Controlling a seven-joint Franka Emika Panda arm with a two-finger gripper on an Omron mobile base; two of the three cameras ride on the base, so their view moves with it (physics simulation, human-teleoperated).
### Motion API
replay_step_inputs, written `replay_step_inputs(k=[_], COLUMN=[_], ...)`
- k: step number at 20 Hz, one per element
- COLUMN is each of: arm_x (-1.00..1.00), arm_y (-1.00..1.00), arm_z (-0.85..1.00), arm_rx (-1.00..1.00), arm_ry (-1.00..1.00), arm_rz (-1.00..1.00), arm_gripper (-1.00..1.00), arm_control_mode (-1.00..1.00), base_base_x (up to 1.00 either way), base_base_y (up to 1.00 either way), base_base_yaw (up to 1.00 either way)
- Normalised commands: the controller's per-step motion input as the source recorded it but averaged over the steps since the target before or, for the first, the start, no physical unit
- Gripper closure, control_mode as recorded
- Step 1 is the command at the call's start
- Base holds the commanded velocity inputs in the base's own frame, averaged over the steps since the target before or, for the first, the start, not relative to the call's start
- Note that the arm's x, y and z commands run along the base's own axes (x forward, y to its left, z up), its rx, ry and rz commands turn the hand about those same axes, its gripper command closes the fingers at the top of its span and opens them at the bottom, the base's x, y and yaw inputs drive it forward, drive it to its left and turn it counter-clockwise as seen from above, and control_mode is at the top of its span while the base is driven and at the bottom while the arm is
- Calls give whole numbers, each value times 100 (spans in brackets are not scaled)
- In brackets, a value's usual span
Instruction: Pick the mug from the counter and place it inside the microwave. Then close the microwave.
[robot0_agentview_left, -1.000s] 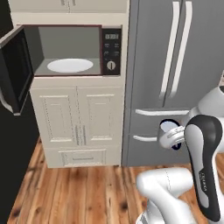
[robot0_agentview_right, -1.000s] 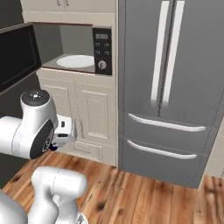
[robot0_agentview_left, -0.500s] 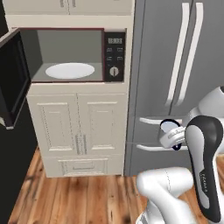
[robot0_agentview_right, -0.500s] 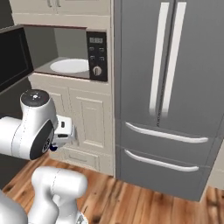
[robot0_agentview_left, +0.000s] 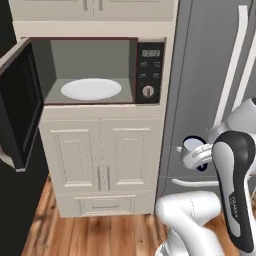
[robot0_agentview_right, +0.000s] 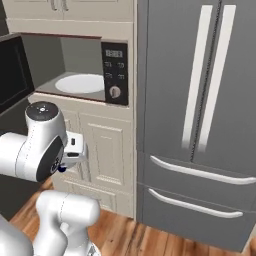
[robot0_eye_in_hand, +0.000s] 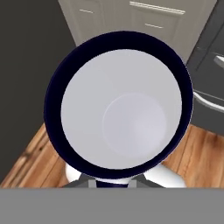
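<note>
Mug up close in the hand view, dark rim, pale grey inside, empty, end effector clamped on it, held above wood floor, microwave door open, white turntable bare

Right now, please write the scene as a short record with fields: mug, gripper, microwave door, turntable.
mug: held at the gripper, well below the microwave; open mouth with dark rim faces the hand camera
gripper: shut on the mug
microwave door: swung open to the left
microwave: cavity open, above cream cabinet doors
turntable: white, round, nothing on it
</note>
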Motion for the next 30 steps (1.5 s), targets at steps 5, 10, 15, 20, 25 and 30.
replay_step_inputs(k=[5,10,15,20,25,30], arm_x=[0,0,0,0,0,0], arm_y=[0,0,0,0,0,0], arm_z=[0,0,0,0,0,0], arm_rx=[0,0,0,0,0,0], arm_ry=[0,0,0,0,0,0], arm_rz=[0,0,0,0,0,0], arm_gripper=[100,100,100,100,100,100], arm_control_mode=[100,100,100,100,100,100], base_base_x=[18,20,33,46,56,34], base_base_y=[65,48,18,5,18,42], base_base_yaw=[0,0,-1,-11,-15,-15])
